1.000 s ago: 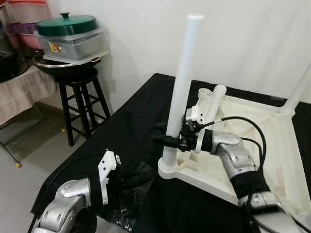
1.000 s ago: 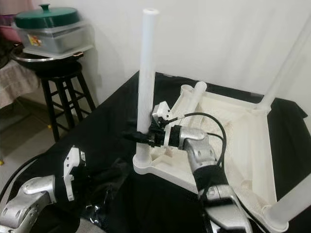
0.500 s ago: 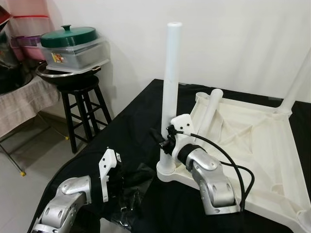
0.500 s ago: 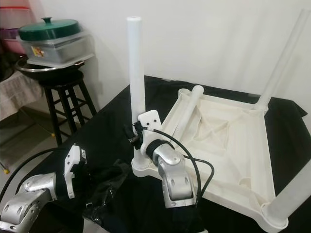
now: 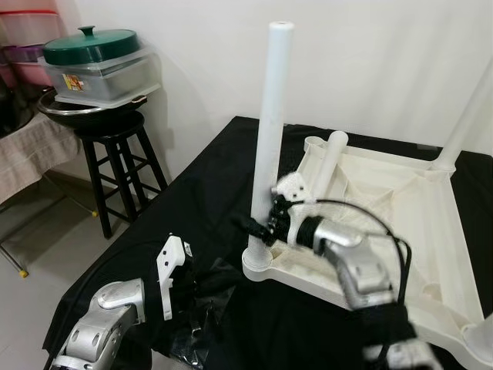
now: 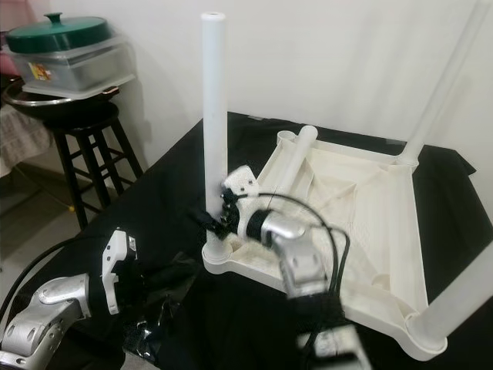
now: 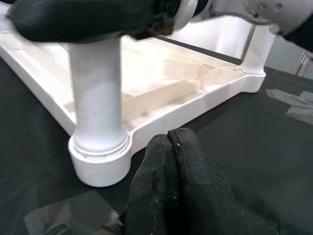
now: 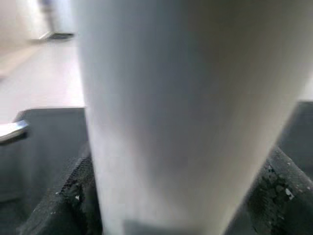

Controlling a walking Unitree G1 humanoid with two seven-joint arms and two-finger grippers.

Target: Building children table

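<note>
right pincer [image 5: 258, 228]: mine, clamped round the low part of the upright white leg [image 5: 267, 150], a finger on each side
leg: stands in the corner socket right under that pincer
table [image 5: 385, 208]: white, upside down on the black tabletop [image 5: 208, 193], spreading away behind the pincer
left pincer [image 7: 168, 183]: fingers pressed together, holding nothing, near that socket
stool [image 5: 115, 166]: well off past the left pincer

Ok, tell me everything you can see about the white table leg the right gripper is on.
The white table leg is a plain, smooth round tube, plastic by its look, closed at the top. It stands upright in the round corner socket of the upturned white tabletop, which lies on a black cloth. The right gripper is shut on its lower part, one black finger on each side.
</note>
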